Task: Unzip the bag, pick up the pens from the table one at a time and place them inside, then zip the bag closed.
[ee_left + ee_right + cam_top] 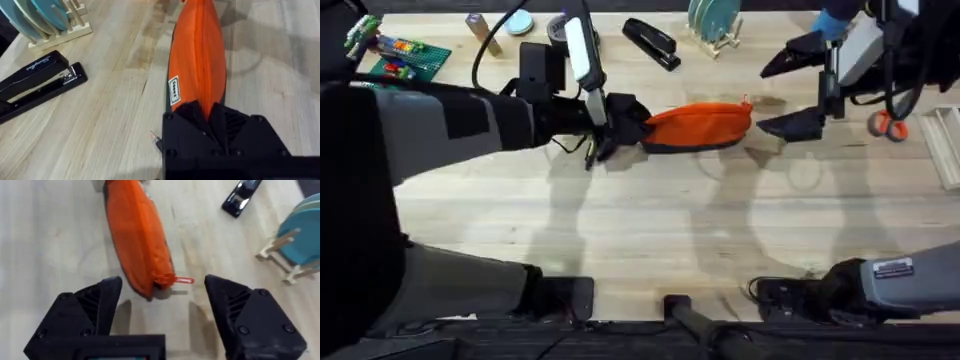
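The orange bag lies across the middle of the table, its red zip pull at the right end. My left gripper is shut on the bag's left end; in the left wrist view the black fingers pinch the top seam of the bag, and the zip looks closed. My right gripper hovers open just past the right end, the zip pull lying between its spread fingers. A thin pen tip shows beside the left gripper; the rest of the pens is hidden.
A black stapler and a wooden rack of blue plates stand behind the bag. Orange-handled scissors lie at the far right. A green board with small parts sits at the back left.
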